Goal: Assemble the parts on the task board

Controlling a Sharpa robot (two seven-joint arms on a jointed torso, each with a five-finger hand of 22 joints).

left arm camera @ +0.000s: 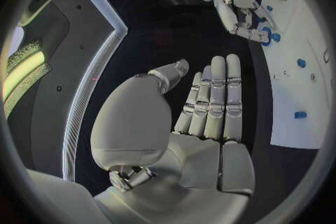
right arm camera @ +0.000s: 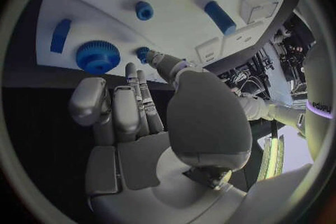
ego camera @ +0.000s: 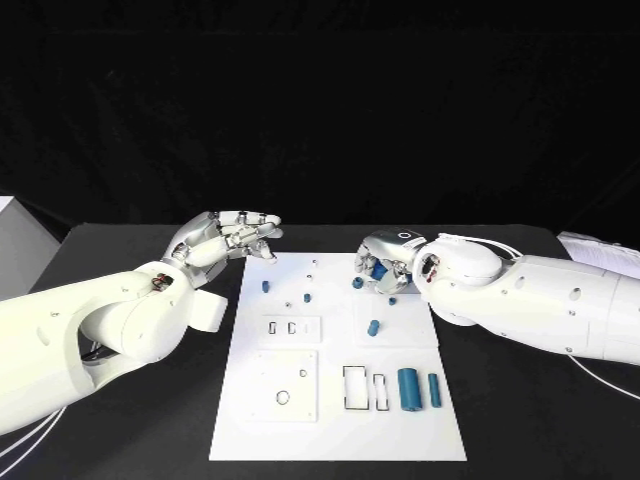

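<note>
**Right hand reaching for a gear at the board's far edge**

Care matters here: I judge the fingers should straddle the part before closing.

Head view: the right hand (ego camera: 385,262) hovers over the white rectangular task board (ego camera: 263,420), near its far edge; the left hand (ego camera: 231,237) sits off the far left corner, fingers apart, empty.

Left wrist view: its fingers (left arm camera: 217,95) lie straight, holding nothing.

Right wrist view: one fingertip (right arm camera: 155,57) touches a small blue peg (right arm camera: 143,54) beside the blue toothed gear (right arm camera: 97,56); nothing is gripped.

My head camera looks down on the task board (ego camera: 263,400), my wrist cameras sit close behind my hands, all sharing that board.
</note>
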